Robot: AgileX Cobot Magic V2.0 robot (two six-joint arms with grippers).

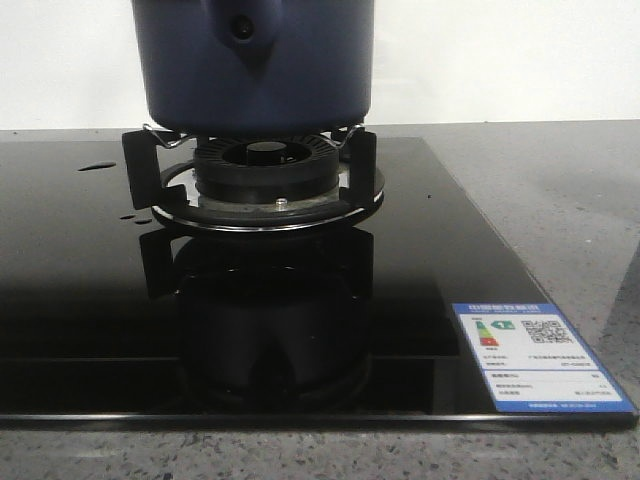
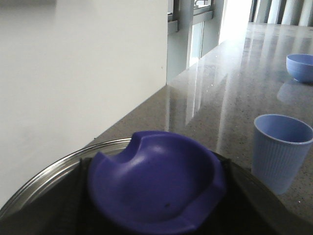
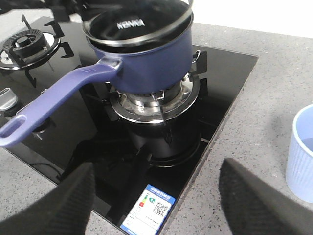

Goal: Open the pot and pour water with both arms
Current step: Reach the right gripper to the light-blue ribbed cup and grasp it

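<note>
While the pot [image 3: 142, 54] sits on the burner [image 1: 268, 180] of the black glass hob [image 1: 90, 300], its long handle [image 3: 54, 100] reaching toward eight o'clock in my right wrist view, my right gripper [image 3: 156, 200] hovers above the hob's near edge, fingers [image 3: 63, 205] spread apart. My left gripper grasps the pot's lid knob [image 2: 156, 188], though I cannot tell how its jaws stand. A pale blue cup [image 2: 281, 152] stands on the counter [image 2: 220, 93]; beyond it sits a blue bowl [image 2: 300, 67], contents unseen.
</note>
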